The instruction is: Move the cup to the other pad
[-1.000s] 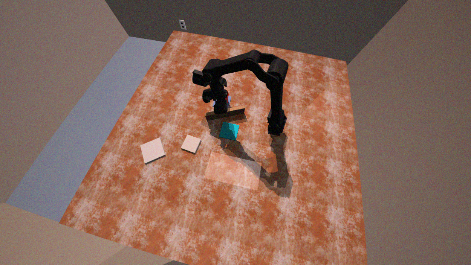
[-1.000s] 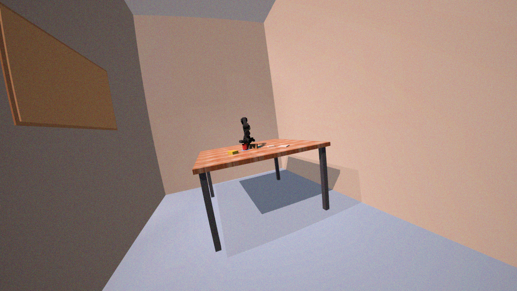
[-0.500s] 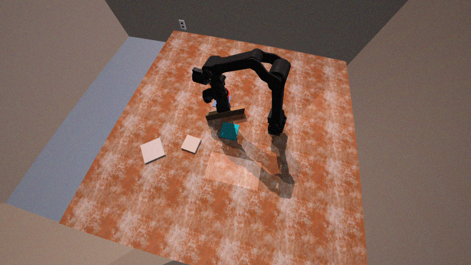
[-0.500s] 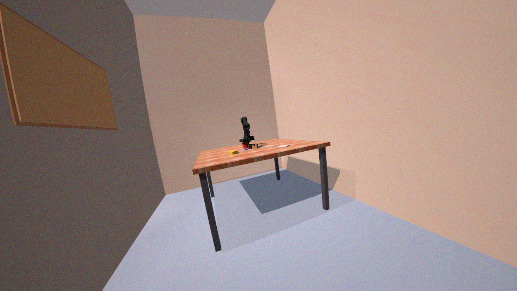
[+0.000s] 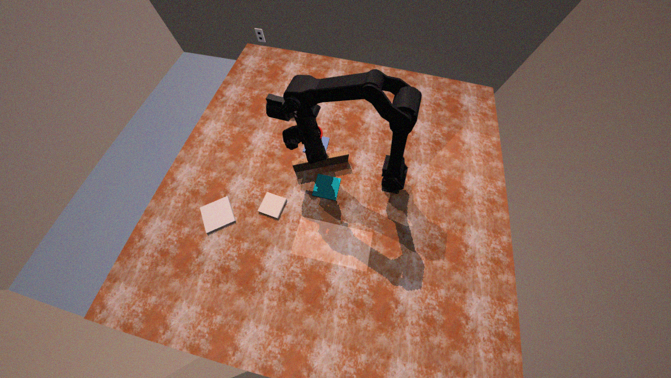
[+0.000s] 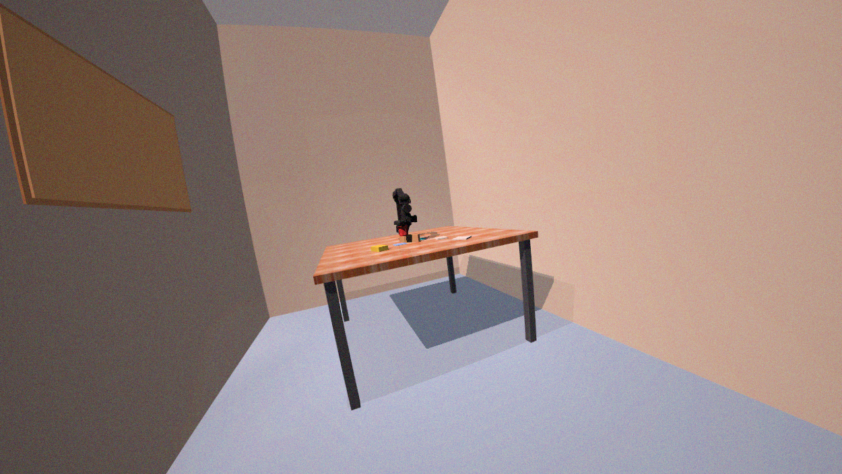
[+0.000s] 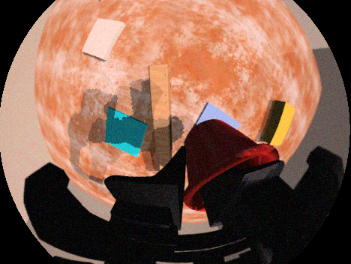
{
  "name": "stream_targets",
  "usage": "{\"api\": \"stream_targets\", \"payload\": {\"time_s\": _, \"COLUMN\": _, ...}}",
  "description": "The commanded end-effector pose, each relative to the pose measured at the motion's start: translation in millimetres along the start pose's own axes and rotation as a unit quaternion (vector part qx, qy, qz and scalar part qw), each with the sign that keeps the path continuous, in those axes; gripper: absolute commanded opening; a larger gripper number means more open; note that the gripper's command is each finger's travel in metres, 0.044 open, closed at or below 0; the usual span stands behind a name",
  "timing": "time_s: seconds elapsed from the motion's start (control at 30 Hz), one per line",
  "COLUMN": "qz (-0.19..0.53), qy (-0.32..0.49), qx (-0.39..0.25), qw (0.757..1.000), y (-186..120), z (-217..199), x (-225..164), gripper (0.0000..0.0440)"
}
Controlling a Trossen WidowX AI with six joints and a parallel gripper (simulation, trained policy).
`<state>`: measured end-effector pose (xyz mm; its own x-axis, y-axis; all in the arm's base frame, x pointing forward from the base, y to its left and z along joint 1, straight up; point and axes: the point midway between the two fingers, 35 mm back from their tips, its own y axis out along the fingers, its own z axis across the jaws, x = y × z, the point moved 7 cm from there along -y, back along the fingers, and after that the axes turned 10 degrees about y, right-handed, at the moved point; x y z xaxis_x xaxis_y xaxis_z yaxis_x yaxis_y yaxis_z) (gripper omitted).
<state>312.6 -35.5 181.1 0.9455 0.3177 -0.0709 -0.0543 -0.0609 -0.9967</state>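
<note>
Claw (image 5: pixel 317 158) (image 6: pixel 403 225) (image 7: pixel 187 149) closed on leaning cup (image 5: pixel 320 130) (image 6: pixel 402 231) (image 7: pixel 215 154), barrier ahead

We have the red cup gripped, tilted in the wrist view and seemingly above the worktop (image 5: pixel 258 300) (image 6: pixel 353 258) (image 7: pixel 210 56), by the blue pad (image 5: pixel 326 142) (image 6: pixel 400 244) (image 7: pixel 218 114). The teal pad (image 5: pixel 327 187) (image 6: pixel 424 238) (image 7: pixel 126 131), which we take for the goal, lies across the wooden barrier (image 5: pixel 321 163) (image 6: pixel 415 238) (image 7: pixel 160 94).

We cannot see any marbles, so the lean is our main worry: more tilt, or a sudden swing, could tip them over the rim. If our grip is lopsided, the cup may pivot or slip. Crossing too low could knock its base on the barrier. Letting go before it stands level on the teal pad could topple it.

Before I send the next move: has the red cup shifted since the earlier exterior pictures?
Yes, up: the red cup now sits higher above the table top in the exterior view.
</note>
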Motion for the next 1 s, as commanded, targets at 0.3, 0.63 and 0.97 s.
{"api": "stream_targets", "payload": {"time_s": 0.3, "qz": -0.031, "qy": -0.036, "qx": -0.007, "qw": 0.999, "y": -20, "z": 34, "x": 10, "gripper": 0.0000}}
{"api": "stream_targets", "payload": {"time_s": 0.63, "qz": -0.048, "qy": -0.068, "qx": -0.012, "qw": 0.996, "y": -26, "z": 66, "x": 15, "gripper": 0.0000}}
{"api": "stream_targets", "payload": {"time_s": 0.97, "qz": -0.058, "qy": -0.093, "qx": -0.014, "qw": 0.994, "y": -23, "z": 97, "x": 13, "gripper": 0.0000}}
